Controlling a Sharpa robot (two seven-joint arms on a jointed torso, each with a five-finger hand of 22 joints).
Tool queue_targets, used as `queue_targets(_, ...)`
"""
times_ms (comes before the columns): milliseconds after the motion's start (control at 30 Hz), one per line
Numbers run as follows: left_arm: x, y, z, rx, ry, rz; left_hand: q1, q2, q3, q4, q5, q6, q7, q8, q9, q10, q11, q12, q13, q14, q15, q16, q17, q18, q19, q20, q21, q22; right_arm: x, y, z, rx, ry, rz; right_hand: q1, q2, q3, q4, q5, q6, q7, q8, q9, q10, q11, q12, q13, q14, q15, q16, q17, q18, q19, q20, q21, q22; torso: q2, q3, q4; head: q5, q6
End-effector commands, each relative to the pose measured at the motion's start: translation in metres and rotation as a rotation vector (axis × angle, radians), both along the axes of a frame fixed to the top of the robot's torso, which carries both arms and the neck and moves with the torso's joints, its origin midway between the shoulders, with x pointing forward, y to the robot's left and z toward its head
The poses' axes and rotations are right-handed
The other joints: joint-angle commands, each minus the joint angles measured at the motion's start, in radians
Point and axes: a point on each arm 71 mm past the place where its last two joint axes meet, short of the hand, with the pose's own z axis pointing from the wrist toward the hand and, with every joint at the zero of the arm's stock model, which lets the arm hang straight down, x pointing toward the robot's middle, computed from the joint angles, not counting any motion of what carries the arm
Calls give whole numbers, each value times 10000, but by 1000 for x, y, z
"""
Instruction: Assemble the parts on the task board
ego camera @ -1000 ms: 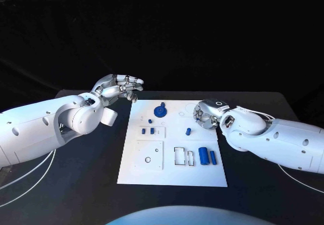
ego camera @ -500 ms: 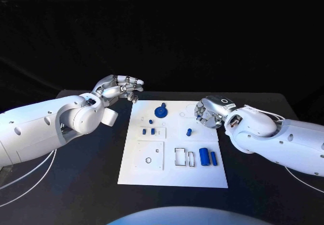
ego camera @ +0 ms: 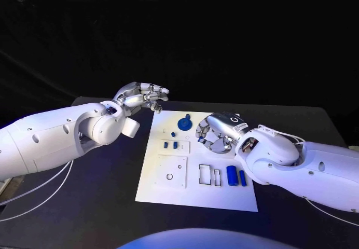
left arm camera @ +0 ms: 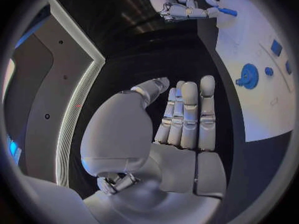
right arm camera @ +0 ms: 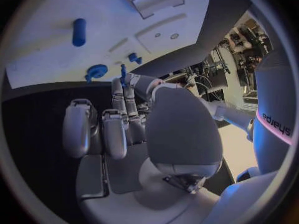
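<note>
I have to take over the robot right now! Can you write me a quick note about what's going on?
Left robot hand: holds nothing, raised off the board's far left corner.
Right robot hand: over the board's middle, apparently pinching a small blue peg.
Gear lies at the far end, two cylinders near the right edge, two small blocks left of middle.
Done: peg picked up.
Left: seat it, then the others.

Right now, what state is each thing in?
Left hand: holds nothing, beside the board.
Right hand: over the board, seems to pinch a small peg.
Gear: flat on the board, untouched.
Thick cylinder: lying on the board, untouched.
Thin cylinder: lying beside it.
</note>
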Motion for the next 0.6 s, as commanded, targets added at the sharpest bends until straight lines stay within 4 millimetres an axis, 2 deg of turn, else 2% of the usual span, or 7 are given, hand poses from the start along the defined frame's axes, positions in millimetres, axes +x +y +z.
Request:
queue_targets(33,0,-5,0,-130,41,-256,1,8,-27,-20,46,-77,9,47,16,-82,17,49,-8,-76,-20,-69,-18,112,12,-53,-54,-10,-6,12,-5,0,95,427,8,124,15,-56,-1,-32,-13,57,10,315,-257,32,13,518,-45,49,10,-138,54,-21,26,1449,-8,-12,16,242,-35)
queue_targets(167,1,-9,0,-151,62,-342,-7,8,-32,-17,46,-83,13,49,16,-90,21,51,-10,-79,-17,-70,-21,110,13,-52,-60,-13,-13,26,-16,5,364,768,3,130,28,-69,-1,-44,-10,55,17,311,-254,22,15,519,-44,50,12,-136,50,-21,18,1447,10,-12,17,476,14)
queue_targets(233,1,-10,0,-162,66,-378,-7,8,-32,-17,46,-83,13,49,16,-90,21,51,-10,-79,-17,-70,-21,110,13,-52,-60,-13,-17,32,-22,16,521,913,3,130,28,-69,-1,-44,-10,55,17,311,-254,22,15,519,-44,50,12,-136,50,-21,18,1447,13,-14,8,591,-4)
queue_targets(333,1,-12,0,-170,70,-408,-7,8,-32,-17,46,-83,13,49,16,-90,21,51,-10,-79,-17,-70,-21,110,13,-52,-60,-13,-20,38,-29,16,672,1018,-1,137,46,-86,4,-56,-7,53,26,308,-251,11,17,520,-42,52,16,-135,49,-21,13,1446,11,-20,-1,671,-32)
queue_targets(600,1,-18,0,-206,87,-528,-12,8,-36,-15,47,-91,16,49,16,-96,24,53,-11,-81,-14,-71,-25,109,14,-51,-66,-16,-25,48,-50,-22,1053,1155,-6,141,60,-104,3,-68,-4,52,35,304,-248,1,19,520,-40,53,15,-136,50,-20,16,1449,13,-14,22,923,-218)
